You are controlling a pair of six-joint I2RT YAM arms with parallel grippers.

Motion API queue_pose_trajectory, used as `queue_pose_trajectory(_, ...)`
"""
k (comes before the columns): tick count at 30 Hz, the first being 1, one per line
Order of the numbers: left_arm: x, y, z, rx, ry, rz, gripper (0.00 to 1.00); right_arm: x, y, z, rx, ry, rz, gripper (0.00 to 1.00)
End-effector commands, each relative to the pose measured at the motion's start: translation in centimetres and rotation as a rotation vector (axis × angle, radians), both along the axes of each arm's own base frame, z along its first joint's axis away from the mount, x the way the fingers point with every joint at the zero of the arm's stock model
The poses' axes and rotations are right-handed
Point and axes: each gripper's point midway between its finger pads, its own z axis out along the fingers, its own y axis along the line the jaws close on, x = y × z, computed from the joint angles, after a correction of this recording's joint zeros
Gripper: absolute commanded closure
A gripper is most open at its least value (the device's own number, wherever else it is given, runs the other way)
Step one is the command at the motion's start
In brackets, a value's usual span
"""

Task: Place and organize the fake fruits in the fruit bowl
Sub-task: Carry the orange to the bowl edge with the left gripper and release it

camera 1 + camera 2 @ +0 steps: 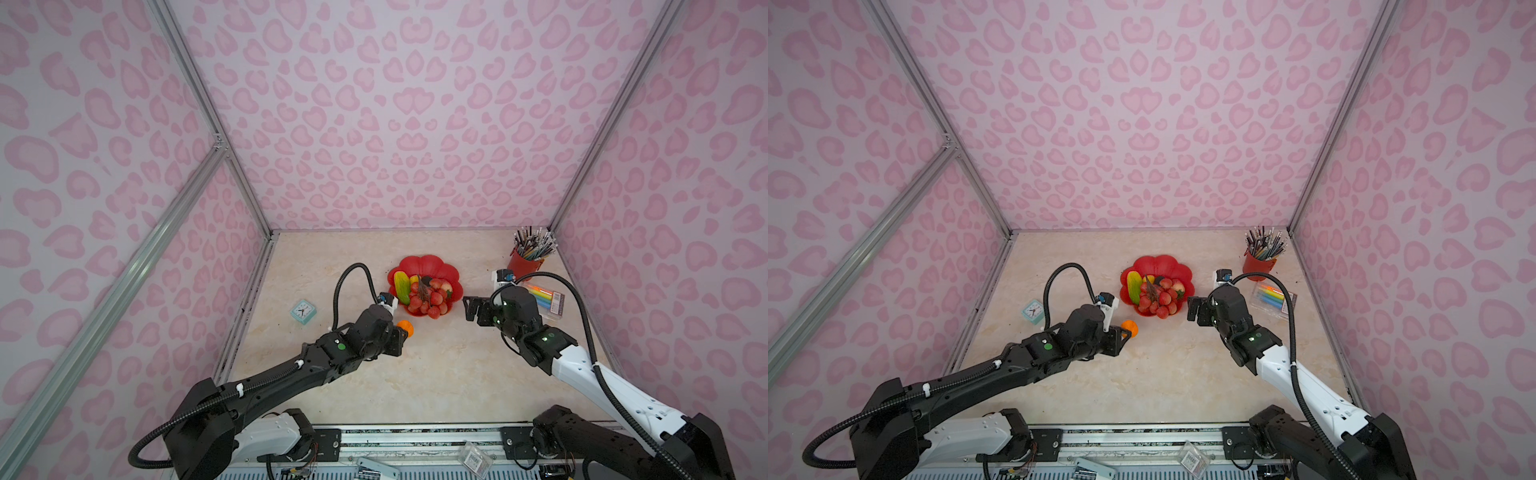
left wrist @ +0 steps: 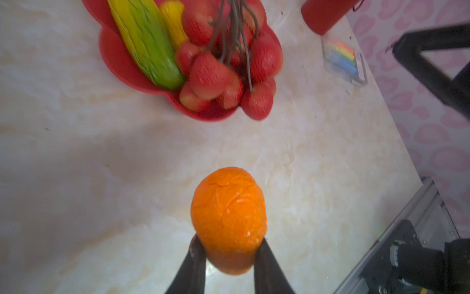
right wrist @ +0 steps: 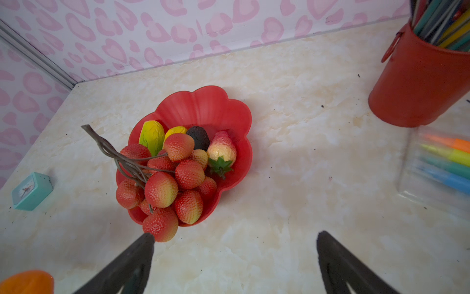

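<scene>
Marble tabletop (image 1: 415,374) | left fingers (image 2: 193,267) clamp orange ball (image 2: 229,216) | right fingers (image 3: 127,262) spread, empty | berry cluster (image 3: 162,188) overhangs fruit bowl (image 3: 203,101)

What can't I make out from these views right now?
- fruit bowl centre: covered by fruit, every view.
- orange ball underside: hidden by itself, all views.
- clock time: too small or oblique wherever seen.
- pencil cup top: cut off, right wrist edge.

ahead of the left gripper (image 2: 229,243) the fruit bowl (image 2: 112,56) is blurred and cropped. we cannot see under the orange ball (image 2: 229,203).
</scene>
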Motion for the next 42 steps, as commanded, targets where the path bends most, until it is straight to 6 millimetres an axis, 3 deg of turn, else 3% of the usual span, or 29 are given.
queue_pose_trajectory(1, 2.4, 0.7, 1.1, 0.028, -0.032, -0.026, 0.73, -0.3, -0.4, -0.3, -0.016, 0.009, -0.008, 0.01)
queue_pose_trajectory(6, 6.9, -1.1, 0.9, 0.050, -0.024, -0.047, 0.73, -0.6, -0.8, 0.2, -0.018, 0.002, -0.015, 0.01)
queue_pose_trajectory(9, 9.0, -2.3, -0.7, 0.074, 0.007, -0.063, 0.74, -1.0, -1.3, 0.4, -0.023, 0.001, -0.024, 0.01)
queue_pose_trajectory(12, 11.0, -2.2, -3.1, 0.093, 0.053, -0.036, 0.74, -1.5, -1.8, 0.8, -0.023, -0.005, -0.027, 0.01)
queue_pose_trajectory(17, 12.4, -2.0, -4.7, 0.107, 0.084, -0.015, 0.72, -2.1, -2.7, 1.5, -0.027, -0.022, -0.045, 0.01)
queue_pose_trajectory(19, 12.6, -2.0, -4.8, 0.115, 0.087, -0.013, 0.65, -2.2, -3.2, 1.7, -0.027, -0.031, -0.057, 0.01)
queue_pose_trajectory(23, 12.9, -1.8, -3.2, 0.093, 0.047, 0.009, 0.41, -2.2, -3.6, 1.8, -0.018, -0.035, -0.066, 0.01)
queue_pose_trajectory(25, 13.0, -1.4, -1.4, 0.080, 0.002, 0.026, 0.22, -2.1, -3.9, 1.8, -0.019, -0.031, -0.071, 0.01)
queue_pose_trajectory(28, 13.1, -0.7, 1.6, 0.071, -0.084, 0.048, 0.07, -1.9, -4.1, 1.9, -0.028, -0.030, -0.076, 0.01)
queue_pose_trajectory(33, 12.3, 0.8, 6.7, 0.031, -0.226, 0.077, 0.05, -1.4, -4.8, 2.0, -0.040, -0.030, -0.095, 0.01)
queue_pose_trajectory(35, 11.8, 0.9, 7.8, 0.002, -0.257, 0.067, 0.04, -1.3, -5.1, 2.1, -0.043, -0.029, -0.101, 0.01)
queue_pose_trajectory(39, 11.5, -0.2, 7.9, -0.043, -0.248, 0.016, 0.05, -1.2, -5.3, 2.2, -0.043, -0.029, -0.110, 0.01)
queue_pose_trajectory(42, 11.7, -1.4, 6.0, -0.042, -0.183, -0.027, 0.05, -1.3, -5.5, 2.3, -0.042, -0.030, -0.117, 0.01)
